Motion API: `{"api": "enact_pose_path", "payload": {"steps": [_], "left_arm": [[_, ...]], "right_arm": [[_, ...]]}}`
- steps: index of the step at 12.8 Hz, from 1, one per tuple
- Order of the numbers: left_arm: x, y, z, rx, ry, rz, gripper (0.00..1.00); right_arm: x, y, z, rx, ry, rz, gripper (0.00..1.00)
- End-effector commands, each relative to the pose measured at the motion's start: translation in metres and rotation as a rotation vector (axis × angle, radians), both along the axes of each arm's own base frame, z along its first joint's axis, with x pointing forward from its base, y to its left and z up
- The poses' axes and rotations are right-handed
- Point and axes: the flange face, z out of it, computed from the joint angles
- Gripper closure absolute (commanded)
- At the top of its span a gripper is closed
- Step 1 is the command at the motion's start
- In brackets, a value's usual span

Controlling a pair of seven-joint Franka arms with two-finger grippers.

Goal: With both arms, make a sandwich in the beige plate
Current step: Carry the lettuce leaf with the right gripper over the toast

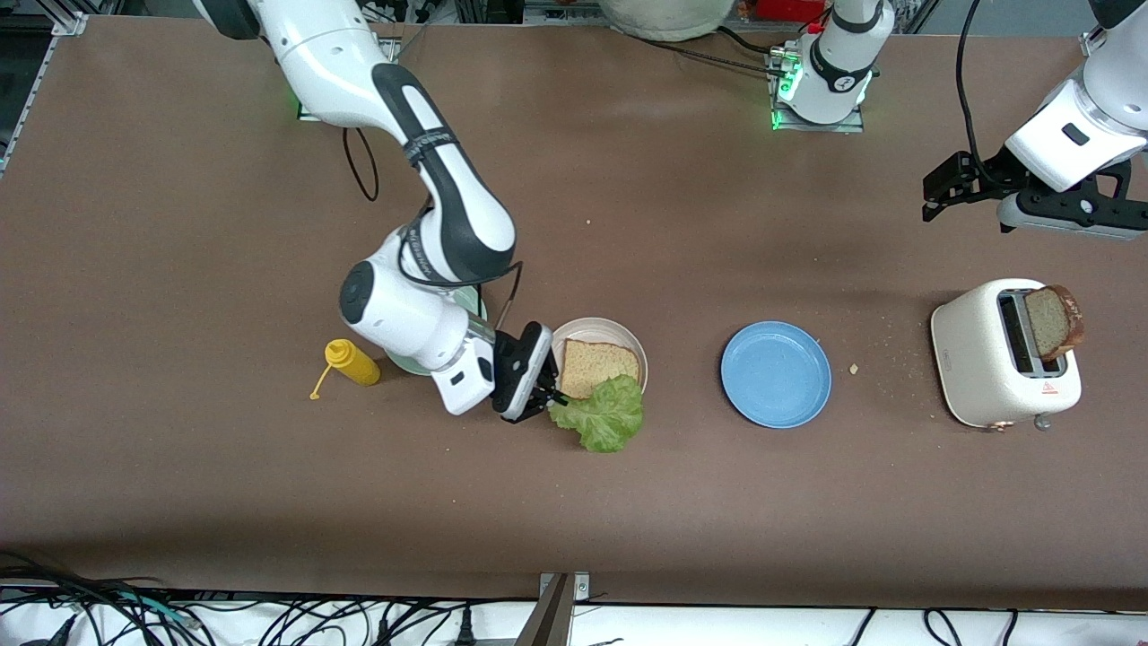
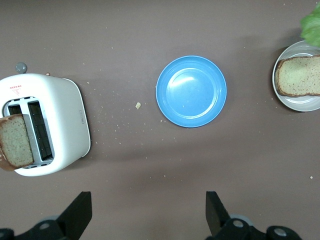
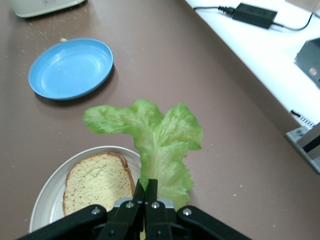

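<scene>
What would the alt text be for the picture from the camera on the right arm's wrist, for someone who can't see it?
The right gripper, fingers shut, pinches the stem of a ruffled green lettuce leaf over the edge of the beige plate, which holds one bread slice. An empty blue plate sits on the brown table.

Two white jointed arms with black joint bands and grey lettering on the links. The right arm (image 1: 421, 224) carries looped black cables; its black two-finger right gripper (image 1: 549, 395) shows silver screws. The left arm (image 1: 1090, 117) ends in the black left gripper (image 1: 942, 193); a black cable trails above. Green lights glow at both bases.
</scene>
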Motion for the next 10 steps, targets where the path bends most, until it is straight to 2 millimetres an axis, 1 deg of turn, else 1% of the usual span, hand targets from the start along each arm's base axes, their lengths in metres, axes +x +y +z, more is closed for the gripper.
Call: {"api": "enact_pose_path", "payload": {"steps": [1, 3, 5, 7, 9, 10], "left_arm": [[-0.001, -0.001, 0.004, -0.015, 0.005, 0.008, 0.00], [-0.001, 0.001, 0.004, -0.016, 0.005, 0.010, 0.00], [-0.001, 0.001, 0.004, -0.016, 0.004, 0.012, 0.00], [-0.001, 0.001, 0.005, -0.016, 0.002, 0.013, 0.00], [-0.001, 0.001, 0.004, -0.016, 0.004, 0.012, 0.00], [-0.001, 0.001, 0.004, -0.016, 0.005, 0.011, 0.00]], "right_arm": [[-0.008, -0.007, -0.016, -0.015, 0.013, -0.022, 1.00], [-0.014, -0.007, -0.029, -0.027, 0.016, -0.030, 1.00], [-0.032, 0.004, -0.045, -0.022, 0.035, -0.037, 1.00], [-0.044, 0.004, -0.047, -0.018, 0.052, -0.054, 1.00], [-0.051, 0.012, -0.047, -0.005, 0.064, -0.049, 1.00], [-0.055, 0.013, -0.045, 0.003, 0.079, -0.066, 1.00]]}}
